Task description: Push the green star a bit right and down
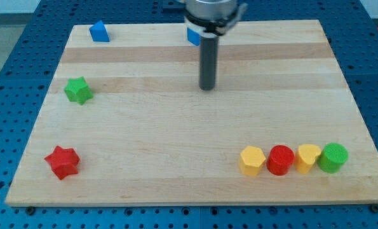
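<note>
Pale wood makes up the board (pixel 176 172), the largest thing here. Our rod ends in my tip (pixel 207 88), resting on bare board far right of the green star (pixel 78 90); we have no jaws, so there is nothing to open or close. The green star lies near the left edge. At the near right sit a yellow hexagon (pixel 252 160), red cylinder (pixel 280 159), yellow block (pixel 308 158) and green cylinder (pixel 333 157), touching in a row. A red star (pixel 62 161) lies near left. A blue block (pixel 100 31) sits far left; another blue block (pixel 192 35) is partly hidden behind our rod.
</note>
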You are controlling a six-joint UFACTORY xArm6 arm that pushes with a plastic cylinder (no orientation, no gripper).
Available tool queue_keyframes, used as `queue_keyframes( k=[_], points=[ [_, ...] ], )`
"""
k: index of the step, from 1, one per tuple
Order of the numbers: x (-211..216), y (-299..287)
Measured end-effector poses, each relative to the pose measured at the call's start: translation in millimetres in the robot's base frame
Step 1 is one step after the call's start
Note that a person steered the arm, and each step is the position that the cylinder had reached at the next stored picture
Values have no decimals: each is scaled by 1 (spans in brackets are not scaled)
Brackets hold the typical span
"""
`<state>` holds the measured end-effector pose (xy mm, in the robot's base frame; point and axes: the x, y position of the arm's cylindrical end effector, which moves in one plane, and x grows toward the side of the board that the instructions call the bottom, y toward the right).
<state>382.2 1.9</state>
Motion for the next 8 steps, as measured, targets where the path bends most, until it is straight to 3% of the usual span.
queue_keyframes(
  k=[2,5,7,8],
  points=[
    [-42,-115],
    [-38,-297],
    [-2,-298],
    [-1,-267]
  ],
)
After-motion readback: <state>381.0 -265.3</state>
